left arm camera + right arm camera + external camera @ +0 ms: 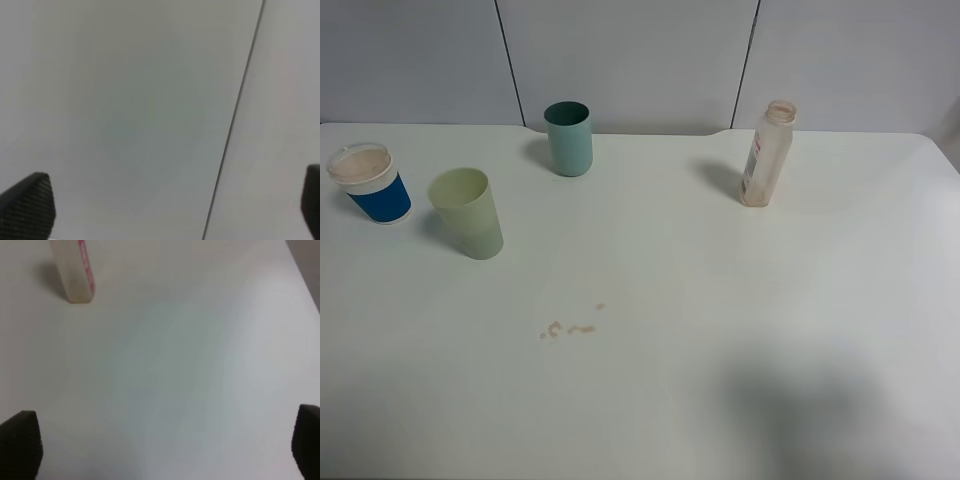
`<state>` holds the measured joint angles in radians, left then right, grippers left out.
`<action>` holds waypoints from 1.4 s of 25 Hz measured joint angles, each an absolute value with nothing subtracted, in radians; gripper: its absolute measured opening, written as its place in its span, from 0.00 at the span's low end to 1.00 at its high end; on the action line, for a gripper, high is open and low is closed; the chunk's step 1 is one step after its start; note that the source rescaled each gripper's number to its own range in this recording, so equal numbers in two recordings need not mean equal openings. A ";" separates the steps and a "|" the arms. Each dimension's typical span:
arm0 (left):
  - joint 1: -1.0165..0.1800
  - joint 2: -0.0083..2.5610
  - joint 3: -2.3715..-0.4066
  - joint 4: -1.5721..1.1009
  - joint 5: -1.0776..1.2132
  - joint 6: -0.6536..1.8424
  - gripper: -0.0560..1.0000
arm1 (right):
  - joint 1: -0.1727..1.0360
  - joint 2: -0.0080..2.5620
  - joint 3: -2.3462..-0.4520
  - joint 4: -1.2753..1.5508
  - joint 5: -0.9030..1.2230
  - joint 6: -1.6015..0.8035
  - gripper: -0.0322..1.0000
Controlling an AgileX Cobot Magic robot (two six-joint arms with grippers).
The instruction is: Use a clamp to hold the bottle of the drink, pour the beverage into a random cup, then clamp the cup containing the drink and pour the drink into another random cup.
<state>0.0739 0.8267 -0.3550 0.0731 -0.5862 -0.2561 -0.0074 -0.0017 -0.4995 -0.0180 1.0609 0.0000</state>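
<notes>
The bottle stands upright and uncapped at the back right of the white table. It looks nearly see-through, with only a faint brownish tint, so I cannot make out the beverage in it. Its lower part also shows in the right wrist view, well ahead of my right gripper. That gripper is open with nothing between its fingers. The blue-sleeved cup sits at the far left, with the pale green tumbler beside it. My left gripper is open, faces a grey wall panel and holds nothing. Neither arm shows in the exterior high view.
A teal cup stands at the back, left of centre. A few small brown drips mark the tabletop in front of the tumbler. Grey wall panels rise behind the table's far edge.
</notes>
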 joint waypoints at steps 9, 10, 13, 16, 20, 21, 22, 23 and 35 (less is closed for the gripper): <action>0.074 0.532 -0.355 0.073 -0.307 -0.249 0.99 | -0.007 -0.002 -0.499 -0.018 1.061 0.014 1.00; 0.074 0.499 -0.355 0.073 -0.276 -0.249 0.99 | -0.007 -0.002 -0.499 -0.018 1.061 0.014 1.00; 0.074 0.410 -0.355 0.073 -0.184 -0.248 0.99 | -0.007 -0.002 -0.499 -0.018 1.061 0.014 1.00; 0.074 0.331 -0.355 0.073 -0.102 -0.245 0.99 | -0.007 -0.002 -0.499 -0.018 1.061 0.014 1.00; 0.074 0.242 -0.359 0.073 0.021 -0.245 0.99 | -0.007 -0.002 -0.499 -0.018 1.061 0.014 1.00; 0.074 0.222 -0.367 0.073 0.064 -0.245 0.99 | -0.007 -0.002 -0.499 -0.018 1.061 0.014 1.00; 0.074 0.205 -0.378 0.073 0.116 -0.245 0.99 | -0.007 -0.002 -0.499 -0.018 1.061 0.014 1.00; 0.074 0.192 -0.391 0.073 0.168 -0.245 0.99 | -0.007 -0.002 -0.499 -0.018 1.061 0.014 1.00; 0.074 0.134 -0.574 0.104 0.710 -0.238 0.99 | -0.007 -0.002 -0.499 -0.019 1.061 0.014 1.00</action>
<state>0.0737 0.1342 -0.5740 0.1039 0.7096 -0.2376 -0.0074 -0.0017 -0.4995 -0.0191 1.0609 0.0135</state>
